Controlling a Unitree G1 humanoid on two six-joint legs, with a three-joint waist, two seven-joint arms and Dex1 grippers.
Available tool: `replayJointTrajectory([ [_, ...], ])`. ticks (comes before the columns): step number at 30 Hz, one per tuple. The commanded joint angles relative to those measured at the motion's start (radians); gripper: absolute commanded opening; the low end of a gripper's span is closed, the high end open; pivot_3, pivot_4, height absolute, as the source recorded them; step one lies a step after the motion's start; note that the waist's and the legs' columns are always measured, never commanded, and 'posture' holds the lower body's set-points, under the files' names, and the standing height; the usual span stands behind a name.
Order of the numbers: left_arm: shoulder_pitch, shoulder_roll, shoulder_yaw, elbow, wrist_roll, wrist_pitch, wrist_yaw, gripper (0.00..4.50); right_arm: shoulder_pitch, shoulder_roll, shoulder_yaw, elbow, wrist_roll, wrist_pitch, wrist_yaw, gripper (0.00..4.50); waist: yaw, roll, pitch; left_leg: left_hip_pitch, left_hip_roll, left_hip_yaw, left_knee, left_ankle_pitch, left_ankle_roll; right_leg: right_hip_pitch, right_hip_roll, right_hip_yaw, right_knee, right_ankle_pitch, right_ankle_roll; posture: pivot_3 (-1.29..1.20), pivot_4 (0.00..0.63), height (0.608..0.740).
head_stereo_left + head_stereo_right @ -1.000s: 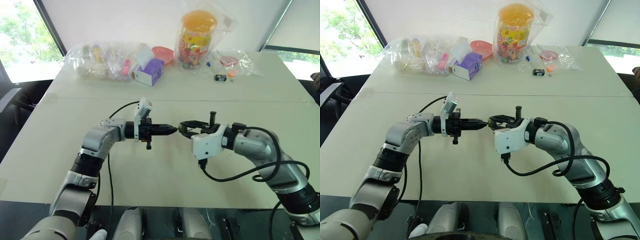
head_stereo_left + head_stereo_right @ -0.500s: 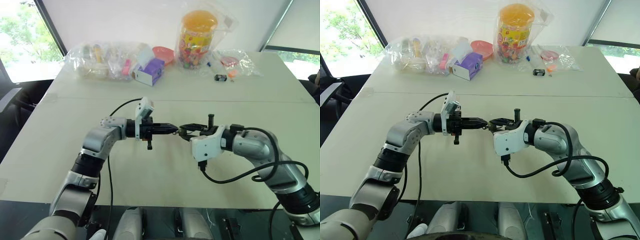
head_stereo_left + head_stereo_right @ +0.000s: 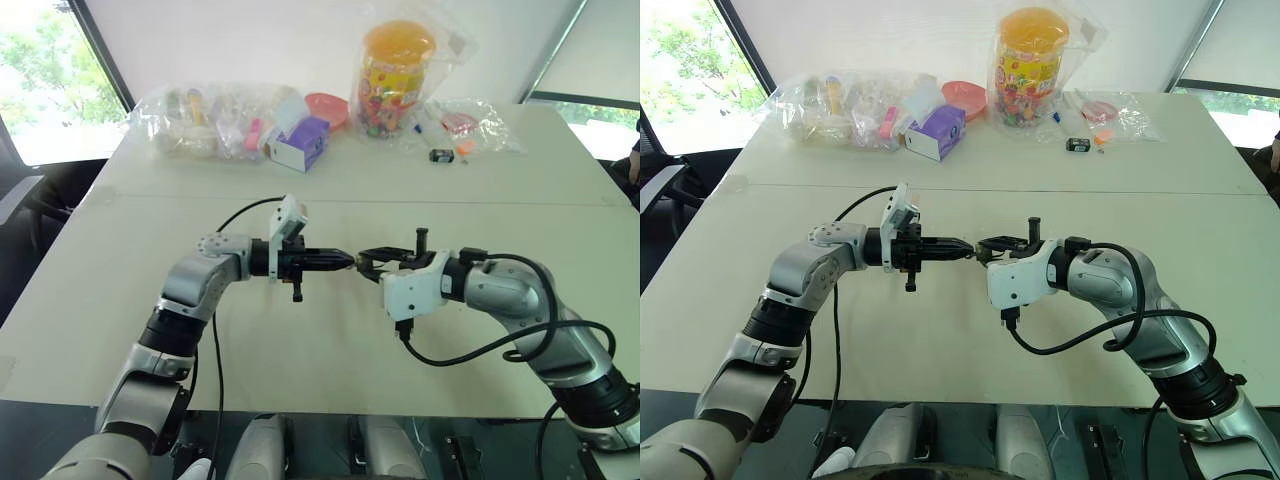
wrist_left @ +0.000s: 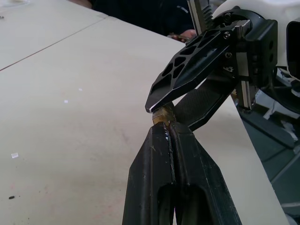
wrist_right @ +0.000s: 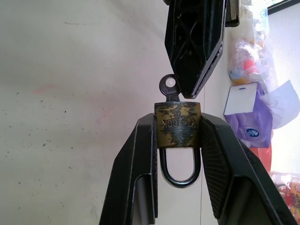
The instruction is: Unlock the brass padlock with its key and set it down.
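Silver arms (image 3: 200, 285), black cables (image 3: 470, 352)

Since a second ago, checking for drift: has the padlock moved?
No. The brass padlock sits between the right gripper's fingers, unchanged against the table seam.

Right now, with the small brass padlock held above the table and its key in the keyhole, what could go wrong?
1. The left gripper touches only the edge of the small silvery key, so it may slip off when turning.
2. The right gripper clamps the small brass padlock only by its sides, so a twist could rotate it or drop it onto the white table.
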Motion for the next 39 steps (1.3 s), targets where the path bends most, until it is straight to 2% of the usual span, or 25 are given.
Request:
replayJointTrajectory([
  [1, -0.026, -0.029, 0.035, 0.008, -0.022, 0.025, 0.048, 1.19, -0.032, 0.004, -0.028, -0.026, 0.004, 0.002, -0.016, 0.70, 0.000, 0.000, 0.000, 0.000, 0.000, 0.000, 0.000, 0.000, 0.000, 0.000, 0.000, 0.000, 0.000, 0.000, 0.000, 0.00, 0.150, 0.735],
  [17, -0.018, -0.019, 0.024, 0.019, -0.014, -0.003, 0.027, 1.19, -0.024, -0.003, -0.027, -0.036, 0.004, 0.020, -0.018, 0.70, 0.000, 0.000, 0.000, 0.000, 0.000, 0.000, 0.000, 0.000, 0.000, 0.000, 0.000, 0.000, 0.000, 0.000, 0.000, 0.00, 0.150, 0.735],
  [21, -0.013, -0.020, 0.021, 0.017, -0.003, -0.035, 0.025, 0.05, -0.025, -0.002, -0.024, -0.035, 0.004, 0.020, -0.017, 0.70, 0.001, 0.000, 0.000, 0.000, 0.000, 0.000, 0.000, 0.000, 0.000, 0.000, 0.000, 0.000, 0.000, 0.000, 0.000, 0.00, 0.150, 0.735],
  [28, 0.006, -0.011, -0.007, -0.018, 0.026, -0.052, 0.022, 0.05, -0.029, 0.001, -0.020, -0.034, 0.005, 0.023, -0.017, 0.70, 0.000, 0.000, 0.000, 0.000, 0.000, 0.000, 0.000, 0.000, 0.000, 0.000, 0.000, 0.000, 0.000, 0.000, 0.000, 0.00, 0.150, 0.735],
  [32, 0.030, -0.008, -0.047, -0.036, 0.126, -0.235, 0.029, 0.05, -0.030, 0.026, -0.026, -0.043, 0.040, 0.081, -0.011, 0.70, 0.001, 0.000, 0.000, 0.000, 0.000, 0.000, 0.000, 0.000, 0.000, 0.000, 0.000, 0.000, 0.000, 0.000, 0.000, 0.00, 0.150, 0.735],
  [36, 0.052, -0.023, -0.054, -0.025, 0.207, -0.526, 0.015, 0.05, -0.017, 0.061, -0.037, -0.077, 0.113, 0.204, 0.015, 0.70, 0.003, 0.000, 0.000, 0.000, 0.000, 0.000, 0.000, 0.000, 0.000, 0.000, -0.001, 0.000, 0.000, 0.000, 0.000, 0.00, 0.150, 0.735],
  [39, 0.067, -0.001, -0.080, -0.020, 0.251, -0.731, -0.055, 0.05, -0.006, 0.042, -0.032, -0.085, 0.123, 0.224, 0.033, 0.70, 0.004, 0.000, 0.000, 0.000, 0.000, 0.000, 0.000, 0.000, 0.000, 0.000, -0.002, 0.000, 0.000, 0.000, 0.000, 0.00, 0.150, 0.735],
])
